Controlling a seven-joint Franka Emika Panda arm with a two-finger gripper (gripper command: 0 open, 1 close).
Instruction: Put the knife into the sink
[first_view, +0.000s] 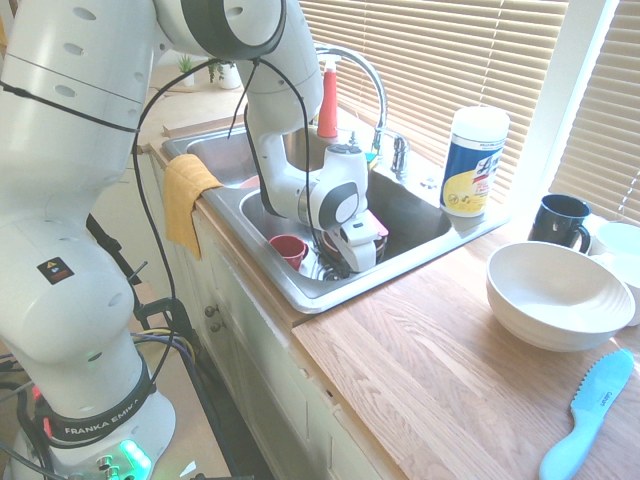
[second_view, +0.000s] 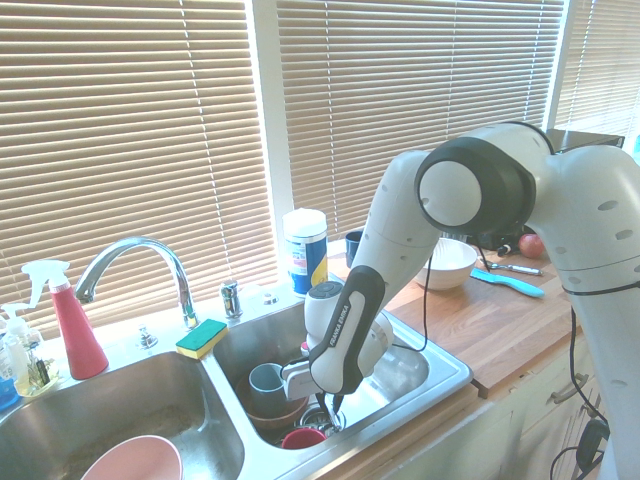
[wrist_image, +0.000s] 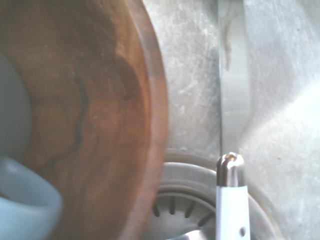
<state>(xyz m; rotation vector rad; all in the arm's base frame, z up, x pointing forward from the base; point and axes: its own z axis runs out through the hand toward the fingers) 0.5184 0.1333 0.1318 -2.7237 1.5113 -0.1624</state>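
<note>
The fingers of the gripper (second_view: 330, 408) gape slightly, though whether they are moving, I cannot tell; the knife (wrist_image: 232, 100) shows right of centre in the wrist view, low over the sink (first_view: 290, 285) floor, beside the bowl (wrist_image: 100, 100); best release gently, clear of the drain (wrist_image: 185, 200); the arm's base (first_view: 95, 430), lower left, reads "FRANKA EMIKA".

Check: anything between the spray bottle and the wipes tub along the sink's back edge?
Yes: in the second exterior view the faucet and a sponge sit between spray bottle and wipes tub.

silver knife (wrist_image: 233, 105), grey sink (first_view: 420, 215), seemingly wood-grained brown bowl (wrist_image: 100, 100)
</note>
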